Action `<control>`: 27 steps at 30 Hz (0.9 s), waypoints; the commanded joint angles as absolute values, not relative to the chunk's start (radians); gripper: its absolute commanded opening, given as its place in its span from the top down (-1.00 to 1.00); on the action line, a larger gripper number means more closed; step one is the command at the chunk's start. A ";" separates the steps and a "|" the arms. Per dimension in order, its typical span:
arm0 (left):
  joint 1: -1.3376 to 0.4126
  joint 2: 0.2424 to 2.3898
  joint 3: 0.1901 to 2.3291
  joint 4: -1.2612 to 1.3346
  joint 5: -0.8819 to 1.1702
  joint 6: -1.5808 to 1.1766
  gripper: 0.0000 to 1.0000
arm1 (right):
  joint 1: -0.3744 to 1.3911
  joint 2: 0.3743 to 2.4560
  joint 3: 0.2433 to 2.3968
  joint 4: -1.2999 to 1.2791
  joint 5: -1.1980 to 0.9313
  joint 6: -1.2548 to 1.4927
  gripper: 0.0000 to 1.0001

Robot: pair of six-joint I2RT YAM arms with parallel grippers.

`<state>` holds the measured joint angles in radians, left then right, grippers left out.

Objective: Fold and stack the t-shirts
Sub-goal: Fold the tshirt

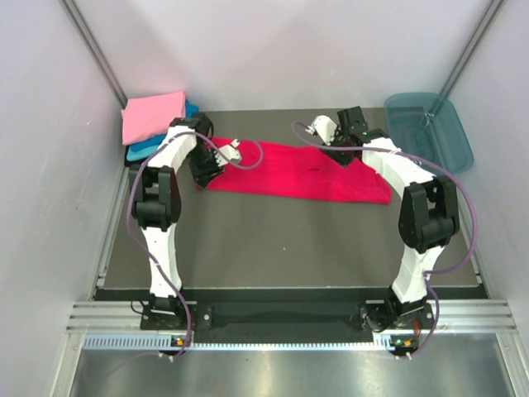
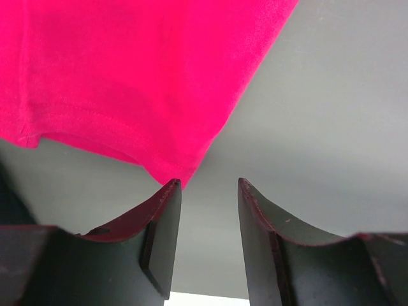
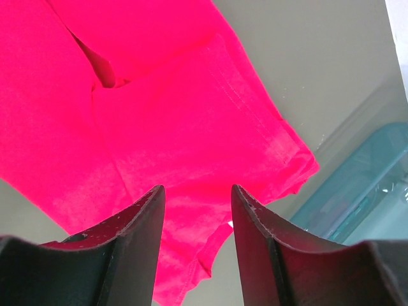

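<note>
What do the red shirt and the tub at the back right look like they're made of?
Red t-shirt: soft matte knit fabric, probably cotton jersey; stitched hems and limp folds show. Tub: translucent teal plastic, smooth and glossy; the wall shows through it, with highlights on the rim.

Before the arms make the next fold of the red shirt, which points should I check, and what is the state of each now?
1. Left hand open, at a corner of the red shirt: ok.
2. Right hand open above the shirt: ok.
3. Shirt flat: not ok, wrinkles near the right hand.
4. Pink shirt folded on the stack, far left corner: ok.
5. Teal tub apart from the shirt: ok.
6. Black shirt location: cannot tell.
</note>
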<state>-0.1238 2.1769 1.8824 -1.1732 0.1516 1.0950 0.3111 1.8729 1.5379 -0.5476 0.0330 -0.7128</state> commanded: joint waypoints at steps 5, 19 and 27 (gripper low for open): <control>-0.141 2.244 1.913 -1.198 0.149 1.104 0.07 | 0.311 1.833 1.537 -0.546 0.020 -0.696 0.07; -0.152 2.286 1.835 -1.077 0.029 1.052 0.03 | 0.310 1.848 1.545 -0.542 0.034 -0.703 0.06; -0.137 2.252 1.784 -0.913 -0.055 0.996 0.19 | 0.310 1.859 1.565 -0.545 0.034 -0.698 0.06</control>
<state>-0.1703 2.2425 1.8114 -1.0546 0.0067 1.0054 0.3111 1.8729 1.5318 -0.5480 0.0326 -0.7124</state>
